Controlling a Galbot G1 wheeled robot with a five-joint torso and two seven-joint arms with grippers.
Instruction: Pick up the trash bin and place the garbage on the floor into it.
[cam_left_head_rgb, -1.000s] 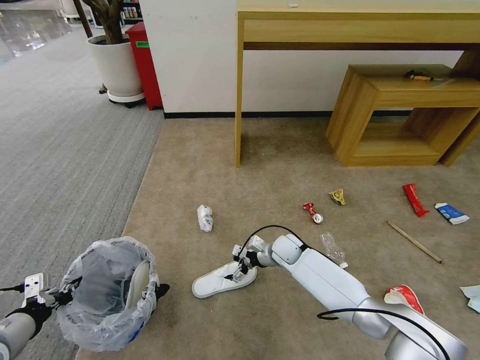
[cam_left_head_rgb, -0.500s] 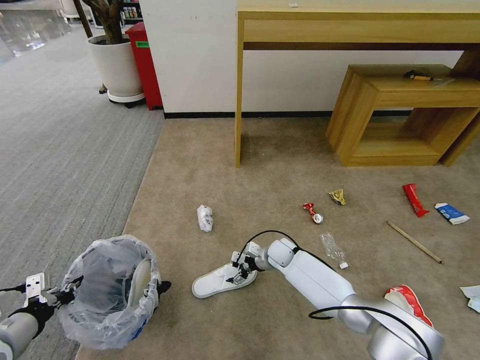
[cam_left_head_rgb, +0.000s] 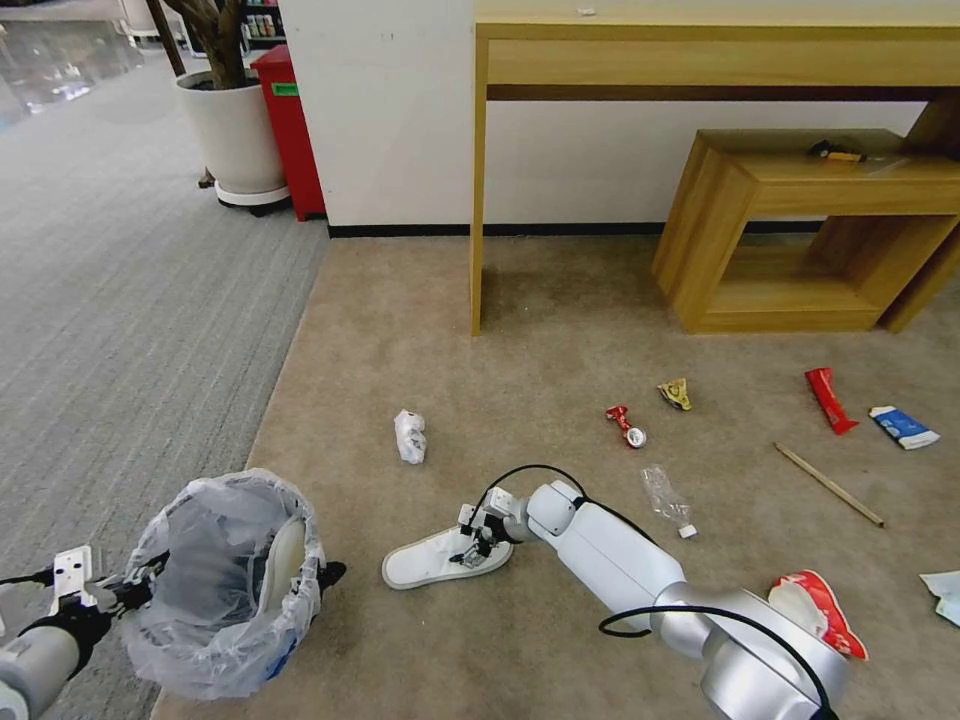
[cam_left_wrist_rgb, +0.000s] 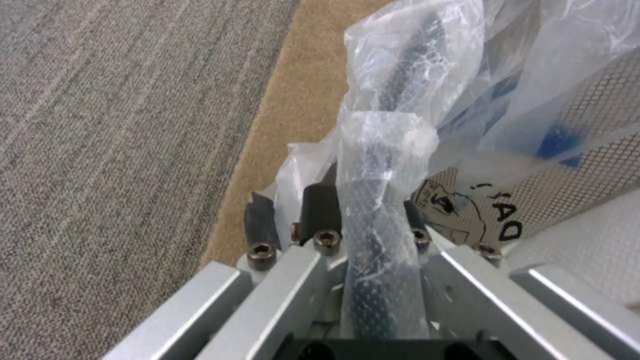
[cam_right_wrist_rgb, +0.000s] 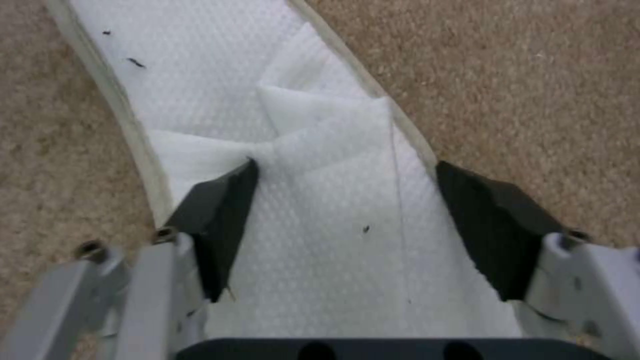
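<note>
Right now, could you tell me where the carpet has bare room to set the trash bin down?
Bare carpet lies between the trash bin and the crumpled paper, and ahead toward the desk leg. It is crowded to the right: slipper under the right gripper, bottle, can, wrappers, stick.

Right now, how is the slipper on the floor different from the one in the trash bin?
The slipper on the floor lies flat on the beige carpet; the slipper in the trash bin stands on edge against the bag lining. The right gripper is open astride the floor slipper's strap; nothing grips the binned one, though the left gripper is shut on the trash bin rim. Both are white.
</note>
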